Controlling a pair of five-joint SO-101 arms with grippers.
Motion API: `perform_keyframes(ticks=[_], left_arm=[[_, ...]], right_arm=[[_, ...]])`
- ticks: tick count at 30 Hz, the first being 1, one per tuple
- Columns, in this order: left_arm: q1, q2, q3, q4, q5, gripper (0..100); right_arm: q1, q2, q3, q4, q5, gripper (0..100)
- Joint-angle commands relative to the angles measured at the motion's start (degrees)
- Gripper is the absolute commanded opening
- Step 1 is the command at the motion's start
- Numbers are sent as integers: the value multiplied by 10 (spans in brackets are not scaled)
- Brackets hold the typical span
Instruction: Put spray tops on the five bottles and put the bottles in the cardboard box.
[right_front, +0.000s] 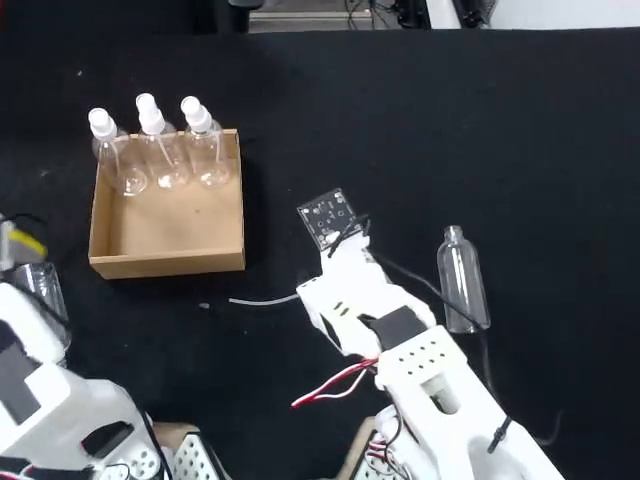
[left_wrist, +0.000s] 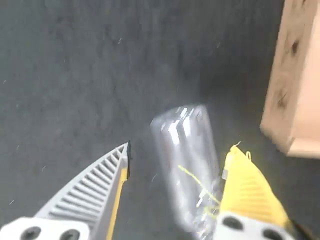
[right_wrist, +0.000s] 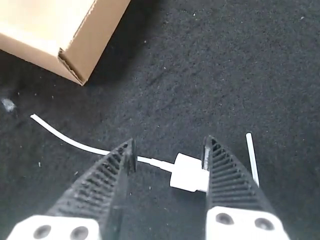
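Three of the five bottles look finished, and the step in hand seems to be capping the fourth.

At the left, the left gripper (left_wrist: 180, 147) has its jaws spread around a clear uncapped bottle (left_wrist: 187, 165). The bottle lies against the yellow jaw with a gap to the grey one, close to a corner of the cardboard box (right_front: 165, 263). The box holds three capped bottles (right_front: 155, 145) standing in a row along its far wall, and the rest of its floor is bare.

Right of the box, the right gripper (right_wrist: 170, 142) hangs low over the black table (right_front: 450, 130). Its jaws are spread to either side of a white spray top (right_wrist: 187, 172) lying on its side, with one jaw touching the cap. The top's thin dip tube trails away toward the box, and another thin white tube (right_wrist: 252, 157) lies just beside it.

The next move likely calls for closing squarely on the cap rather than the tube. The tube then has to be threaded into a steadily held bottle neck.

Farthest right, the fifth bottle (right_front: 462, 278) lies uncapped on the table, well apart from the box
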Motion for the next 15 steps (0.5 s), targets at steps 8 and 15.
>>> perform_keyframes(ticks=[8, 15], left_arm=[[12, -4, 86, -144, 55, 290], [-24, 25, 137, -199, 25, 290]], right_arm=[[-5, 4, -4, -18, 3, 198], [-6, 3, -4, -18, 3, 198]])
